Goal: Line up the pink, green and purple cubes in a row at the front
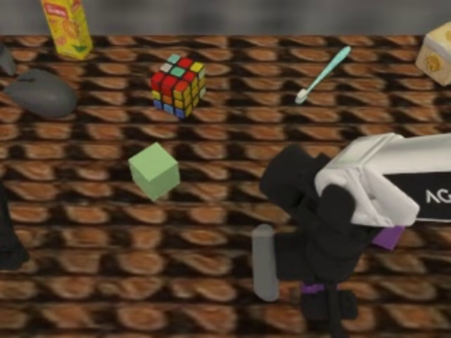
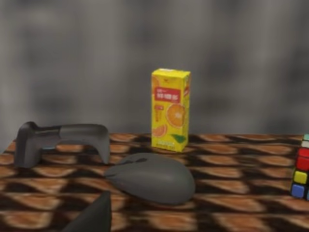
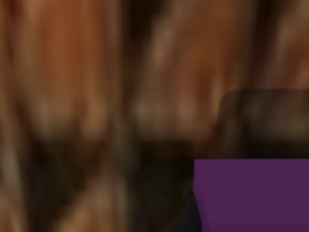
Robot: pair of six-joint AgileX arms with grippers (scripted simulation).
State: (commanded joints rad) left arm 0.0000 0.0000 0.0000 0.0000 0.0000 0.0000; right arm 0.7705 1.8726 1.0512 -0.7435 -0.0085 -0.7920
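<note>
Right jaws (image 1: 326,296) low, front-right (arm angled down), purple cube (image 1: 388,237) beneath

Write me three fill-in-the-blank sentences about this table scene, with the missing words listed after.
1. The pale green matte cube lies nearer the top view's ___ side.
2. The multicoloured puzzle cube sits between the yellow juice carton and the ___ toothbrush.
3. The right gripper is low at the front, over a dark ___ cube.

Missing words: left; turquoise; purple

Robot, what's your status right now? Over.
Right gripper low at front right, purple cube beneath it. Green cube loose, left of centre. Left arm parked at left edge. Grey bar close by gripper.
</note>
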